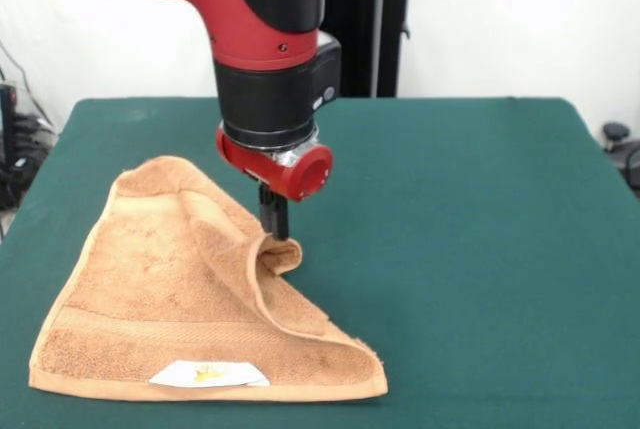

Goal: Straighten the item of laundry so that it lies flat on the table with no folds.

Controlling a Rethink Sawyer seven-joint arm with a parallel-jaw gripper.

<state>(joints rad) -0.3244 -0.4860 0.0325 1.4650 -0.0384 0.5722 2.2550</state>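
1. Front view: white wall behind, dark green table [480, 249] filling most of the shot. A black stand sits behind the table's far edge, and some dark gear shows at both side edges of the picture.
2. Towel [190, 314], orange-tan terry, lies on the table's left-front part, clear of all edges except the front, where its hem runs close to the lower border of the picture.
3. Towel is not flat: the right side is folded over diagonally, so the outline reads as roughly triangular, with a rounded peak at the far-left end and a wide base at the front.
4. Woven border band runs along the front strip. White label with yellow mark [210, 375] sits on that front hem, slightly left of the towel's middle.
5. Fold edge rises to a small raised curl at the towel's far-right point.
6. Red and black arm [265, 49] comes down above the towel's far-right side, with a red wrist ring at its lower end.
7. Gripper [274, 224]: narrow black tips drawn together, pinching that raised curl of towel, holding it just off the cloth.
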